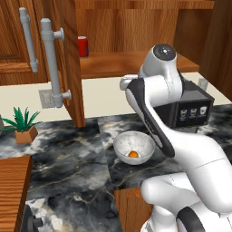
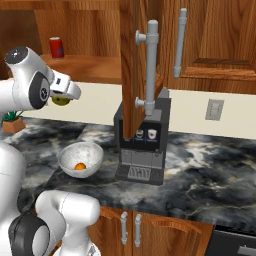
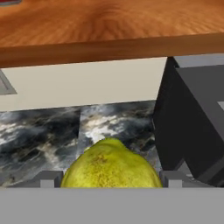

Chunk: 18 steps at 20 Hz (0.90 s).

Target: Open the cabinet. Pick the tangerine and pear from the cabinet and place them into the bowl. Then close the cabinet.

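No readable writing anywhere: red can (image 1: 83,46) on the cabinet shelf carries no legible label, and the three small pictograms on the front of the black coffee machine (image 2: 145,145) are too small to make out.

Pear (image 3: 111,164), yellow-green and dimpled, sits squarely between the two dark finger tips (image 3: 49,179) in the hand view, one tip on each side of it, flanks meeting the pads. Jaws (image 2: 62,99) clenched on the pear, spread wide around it. In the right base view, held aloft just below the front edge of the open cabinet (image 2: 90,67) shelf, in front of the pale wall, above the dark marbled bench (image 1: 68,154). Directly ahead in the hand view: bench surface, the wall strip, the shelf's wooden upper side along the top, the coffee machine's dark flank to the right.

Bowl (image 1: 122,147), pale and stone-mottled, stands on the bench just left of the coffee machine, lower than the held pear and nearer the base. Tangerine (image 1: 133,154) lies inside the bowl, near its bottom, small and orange.

Both cabinet doors swung open, edge-on toward the cameras, grey bar handles (image 1: 50,61) upright on their faces. Small potted plant (image 1: 23,124) on the bench at far left, well apart from the bowl. Wall outlet (image 2: 215,109) on the wall to the right of the coffee machine.
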Available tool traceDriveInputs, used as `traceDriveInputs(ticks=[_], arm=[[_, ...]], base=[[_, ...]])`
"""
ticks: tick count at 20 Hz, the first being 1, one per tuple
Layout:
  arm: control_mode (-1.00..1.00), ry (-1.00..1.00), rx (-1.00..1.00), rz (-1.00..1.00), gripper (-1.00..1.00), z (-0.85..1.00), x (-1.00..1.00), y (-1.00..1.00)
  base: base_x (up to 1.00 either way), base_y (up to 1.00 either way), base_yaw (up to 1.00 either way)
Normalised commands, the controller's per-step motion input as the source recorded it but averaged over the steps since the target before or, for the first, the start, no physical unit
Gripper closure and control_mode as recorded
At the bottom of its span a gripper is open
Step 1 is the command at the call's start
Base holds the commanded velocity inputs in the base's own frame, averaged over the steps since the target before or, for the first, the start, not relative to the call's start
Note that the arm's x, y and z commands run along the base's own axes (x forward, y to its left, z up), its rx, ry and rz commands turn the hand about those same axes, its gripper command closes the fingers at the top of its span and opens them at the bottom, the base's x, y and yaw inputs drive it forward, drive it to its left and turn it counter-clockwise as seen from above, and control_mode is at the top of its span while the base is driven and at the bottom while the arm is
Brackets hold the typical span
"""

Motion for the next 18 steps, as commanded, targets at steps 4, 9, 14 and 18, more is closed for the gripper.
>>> traceDriveInputs(ticks=[4,9,14,18], arm=[[-1.0,0.03,0.0,0.0,1.0,-0.79,-0.03,0.0],[-1.0,0.06,0.01,0.0,1.0,-0.85,0.0,0.0],[-1.0,0.18,0.04,0.0,1.0,-0.82,0.06,0.0],[-1.0,0.15,0.07,0.0,1.0,-0.65,0.27,0.0]], base=[[0.0,0.0,0.0],[0.0,0.0,0.0],[0.0,0.0,0.0],[0.0,0.0,0.0]])
